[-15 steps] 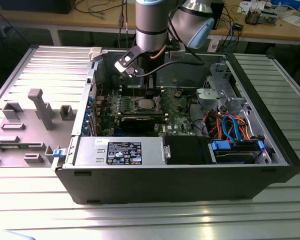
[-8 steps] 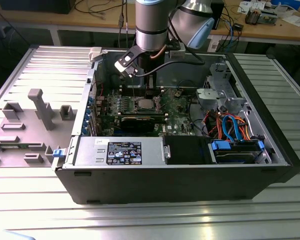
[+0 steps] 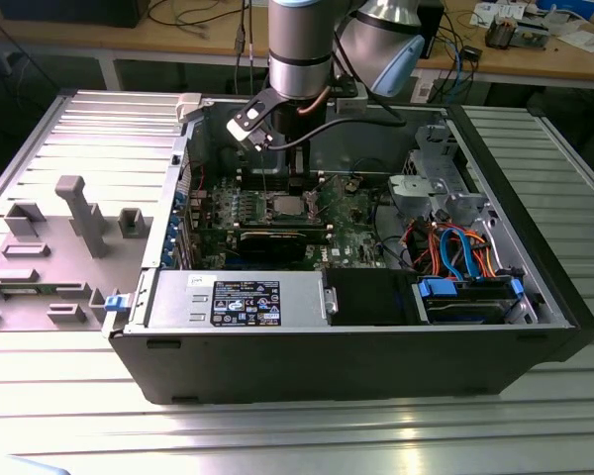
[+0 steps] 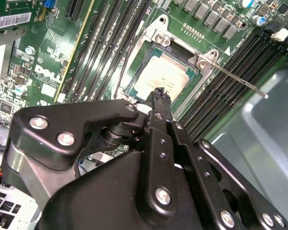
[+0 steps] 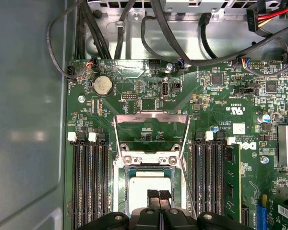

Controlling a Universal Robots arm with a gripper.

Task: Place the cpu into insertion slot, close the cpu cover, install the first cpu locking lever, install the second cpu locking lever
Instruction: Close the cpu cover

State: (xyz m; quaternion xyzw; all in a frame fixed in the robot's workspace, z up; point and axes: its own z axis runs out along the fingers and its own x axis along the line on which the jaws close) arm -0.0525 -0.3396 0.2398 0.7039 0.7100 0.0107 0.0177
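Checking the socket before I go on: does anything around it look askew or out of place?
Nothing askew: the cpu lies flat in the insertion slot. The cpu cover is swung open and a locking lever stands unlatched.

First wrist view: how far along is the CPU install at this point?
Done: the cpu lies in the insertion slot. In hand: nothing; the gripper, shut, hovers over the cpu. Left: the cpu cover is flipped open, and a locking lever stands swung out, unlatched.
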